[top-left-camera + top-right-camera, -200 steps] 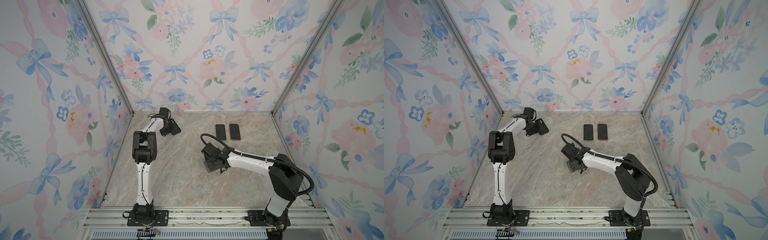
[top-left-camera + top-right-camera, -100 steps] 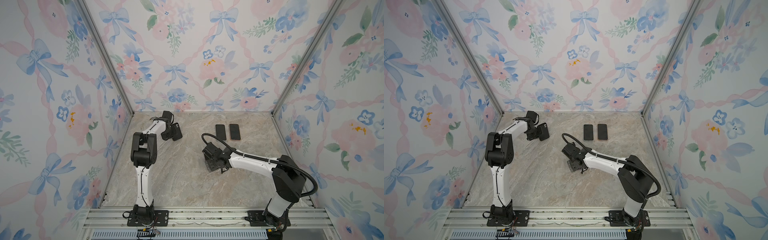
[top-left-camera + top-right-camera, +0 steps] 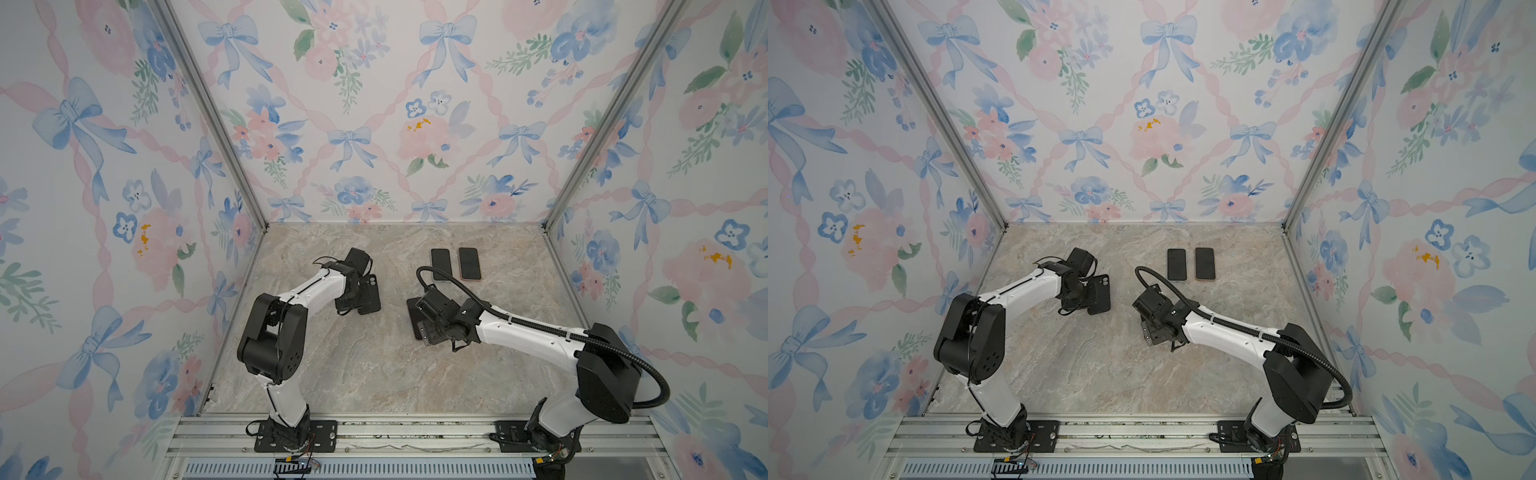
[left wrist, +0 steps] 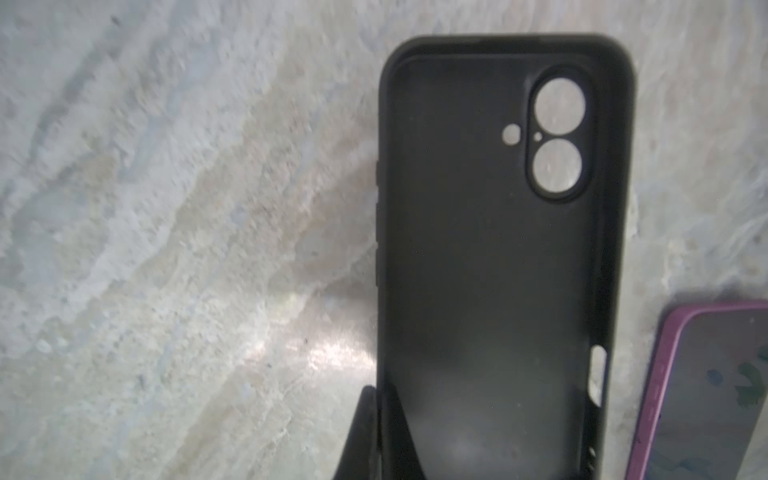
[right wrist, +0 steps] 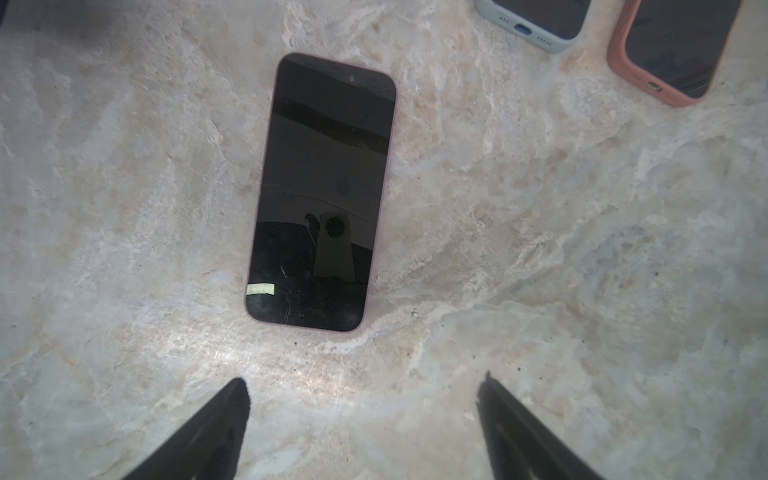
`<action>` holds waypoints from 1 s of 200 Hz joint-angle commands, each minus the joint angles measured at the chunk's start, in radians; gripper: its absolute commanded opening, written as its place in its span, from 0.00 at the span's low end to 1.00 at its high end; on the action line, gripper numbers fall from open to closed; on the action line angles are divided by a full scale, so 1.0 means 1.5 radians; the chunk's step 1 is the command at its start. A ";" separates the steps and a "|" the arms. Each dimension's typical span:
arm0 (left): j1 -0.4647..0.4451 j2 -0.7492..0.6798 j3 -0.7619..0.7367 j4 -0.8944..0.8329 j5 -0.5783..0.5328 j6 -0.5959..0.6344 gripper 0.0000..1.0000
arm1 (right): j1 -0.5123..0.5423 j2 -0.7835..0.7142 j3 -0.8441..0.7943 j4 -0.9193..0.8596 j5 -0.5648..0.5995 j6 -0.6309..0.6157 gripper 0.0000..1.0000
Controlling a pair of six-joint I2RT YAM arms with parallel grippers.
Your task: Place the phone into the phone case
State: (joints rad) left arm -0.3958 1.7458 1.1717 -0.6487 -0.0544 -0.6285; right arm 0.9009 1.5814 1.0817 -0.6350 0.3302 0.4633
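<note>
The black phone case [image 4: 494,257] faces its hollow side up, with two round camera holes near one end. My left gripper [image 4: 380,392] is shut on one long side wall of it; in both top views the case [image 3: 370,293] [image 3: 1100,294] sits left of centre. The phone [image 5: 322,195] lies screen up on the table, dark glass with a pink rim. My right gripper [image 5: 361,386] hangs open just short of the phone's near end, touching nothing. In a top view the right gripper [image 3: 426,332] covers most of the phone [image 3: 412,316]. The phone's pink edge [image 4: 706,395] also shows in the left wrist view.
Two other phones in cases lie side by side at the back: one pale blue-grey [image 3: 440,264] [image 5: 536,20], one salmon [image 3: 469,264] [image 5: 673,50]. The marble tabletop [image 3: 374,374] is walled by flowered panels on three sides.
My left arm has carried the case from the far left toward the front and the middle. The right arm has barely moved and stays open.
</note>
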 commanded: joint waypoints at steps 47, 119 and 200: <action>-0.097 -0.090 -0.131 0.029 -0.021 -0.118 0.07 | 0.032 -0.004 -0.026 0.001 0.003 0.057 0.88; -0.154 -0.073 -0.154 0.069 0.001 -0.157 0.22 | 0.038 0.022 -0.022 0.007 -0.009 0.072 0.88; -0.164 -0.122 -0.164 0.082 0.037 -0.143 0.35 | 0.008 0.091 0.015 0.042 -0.061 0.068 0.98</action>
State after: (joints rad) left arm -0.6411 1.6222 0.9401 -0.5220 -0.0284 -0.8574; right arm 0.9325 1.6855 1.0683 -0.5941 0.2695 0.5632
